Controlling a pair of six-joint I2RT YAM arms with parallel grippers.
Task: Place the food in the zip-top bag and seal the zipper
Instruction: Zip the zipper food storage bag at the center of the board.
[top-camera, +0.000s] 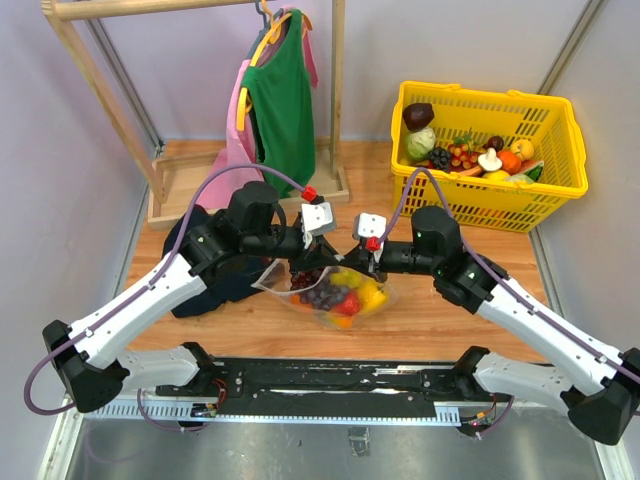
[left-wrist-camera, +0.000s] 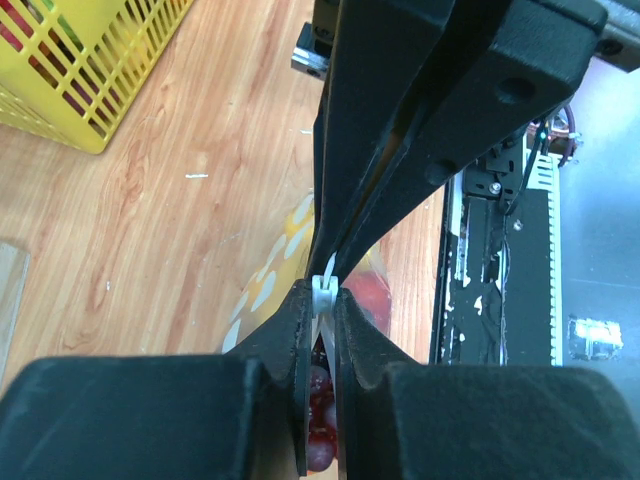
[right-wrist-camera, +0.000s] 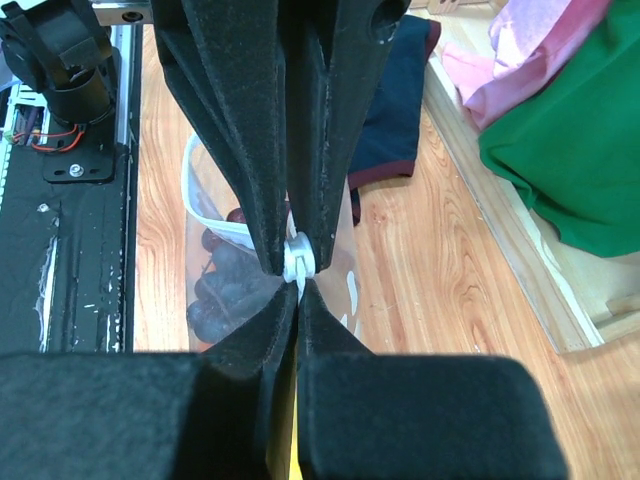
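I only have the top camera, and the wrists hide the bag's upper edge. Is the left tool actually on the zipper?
Observer: Yes. In the left wrist view the left tool is shut on the white zipper, with its fingertips meeting right on the strip.
Operator: And the right side?
Observer: In the right wrist view the right tool is pinched on the zipper too. Grapes show through the zip-top bag just beside the pinch. The bag's white rim curves away from the fingertips there, and I cannot tell whether that stretch is pressed closed.
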